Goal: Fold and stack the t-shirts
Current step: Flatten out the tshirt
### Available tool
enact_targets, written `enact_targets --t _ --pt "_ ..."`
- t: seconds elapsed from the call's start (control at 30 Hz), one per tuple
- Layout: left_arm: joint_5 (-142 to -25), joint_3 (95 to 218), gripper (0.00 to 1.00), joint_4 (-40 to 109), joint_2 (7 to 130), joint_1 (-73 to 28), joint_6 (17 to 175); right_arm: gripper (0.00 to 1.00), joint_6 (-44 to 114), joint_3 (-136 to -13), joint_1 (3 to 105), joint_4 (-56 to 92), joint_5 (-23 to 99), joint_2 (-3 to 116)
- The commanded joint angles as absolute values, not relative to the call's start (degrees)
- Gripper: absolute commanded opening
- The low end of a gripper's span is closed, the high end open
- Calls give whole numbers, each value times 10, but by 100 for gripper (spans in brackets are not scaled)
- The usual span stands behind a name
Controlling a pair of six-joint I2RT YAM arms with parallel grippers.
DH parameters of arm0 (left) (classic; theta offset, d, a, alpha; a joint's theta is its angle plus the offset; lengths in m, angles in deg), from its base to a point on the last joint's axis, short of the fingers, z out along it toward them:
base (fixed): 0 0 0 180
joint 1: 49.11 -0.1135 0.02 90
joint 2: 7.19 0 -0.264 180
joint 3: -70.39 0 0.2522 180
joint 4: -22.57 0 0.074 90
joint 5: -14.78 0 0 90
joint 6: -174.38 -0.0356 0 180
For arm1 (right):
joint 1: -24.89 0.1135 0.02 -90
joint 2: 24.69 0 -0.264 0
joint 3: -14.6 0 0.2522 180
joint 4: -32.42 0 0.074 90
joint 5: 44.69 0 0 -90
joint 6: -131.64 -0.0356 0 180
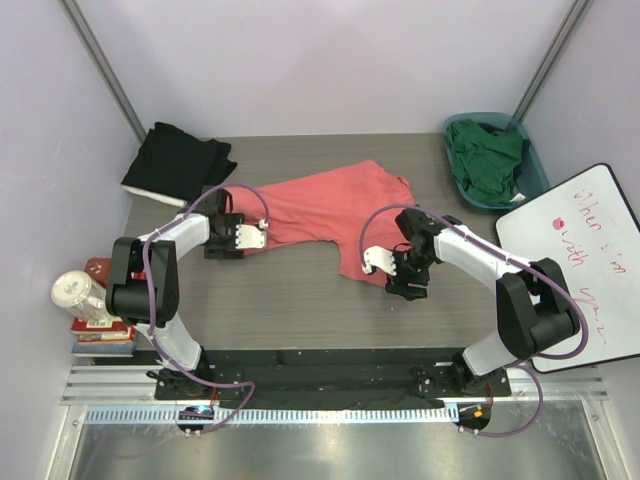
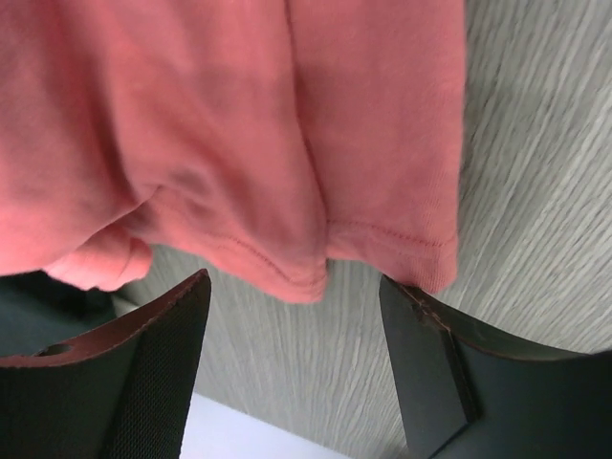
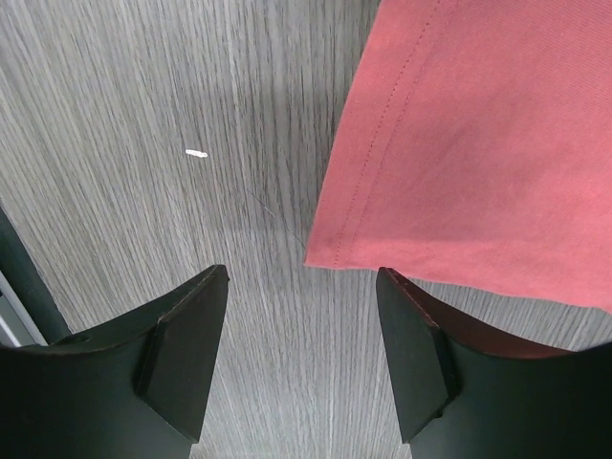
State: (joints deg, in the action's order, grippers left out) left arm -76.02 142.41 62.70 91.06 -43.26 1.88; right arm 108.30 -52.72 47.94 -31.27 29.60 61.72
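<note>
A coral-pink t-shirt (image 1: 320, 205) lies spread and rumpled across the middle of the table. My left gripper (image 1: 225, 240) is at its left end, open. In the left wrist view its fingertips straddle bare table just short of the bunched hem (image 2: 287, 273), holding nothing (image 2: 295, 287). My right gripper (image 1: 405, 283) is at the shirt's near right corner, also open (image 3: 301, 277). That stitched corner (image 3: 330, 253) lies flat just ahead of the right finger. A black t-shirt (image 1: 178, 165) sits folded at the back left. A dark green t-shirt (image 1: 485, 155) lies crumpled in the basket.
A teal plastic basket (image 1: 533, 178) stands at the back right corner. A whiteboard with red writing (image 1: 580, 260) leans at the right edge. A can (image 1: 78, 293) on stacked books (image 1: 100, 338) sits off the left edge. A white speck (image 3: 196, 153) lies on the wood.
</note>
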Motion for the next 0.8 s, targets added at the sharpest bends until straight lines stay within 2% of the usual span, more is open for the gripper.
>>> enact_targets --t 0.0,0.33,0.43,0.57,0.63,0.67,0.77 --pt "-783 1434 71 626 919 -437 18 68 1069 -544 483 -313 301 608" --pt "-767 1425 66 593 954 -451 6 68 1056 -556 483 -320 300 606" --pt "-773 1430 61 604 966 -451 11 67 1056 -561 483 -321 300 608" --pt "-789 1437 38 630 977 -451 18 68 1058 -565 482 -327 301 613" --pt "-792 1443 33 646 982 -451 23 67 1059 -564 483 -330 305 612" --pt "-793 1444 23 651 984 -451 27 68 1064 -563 483 -333 305 612" --pt "-796 1452 0 664 984 -451 34 68 1069 -559 482 -338 305 611"
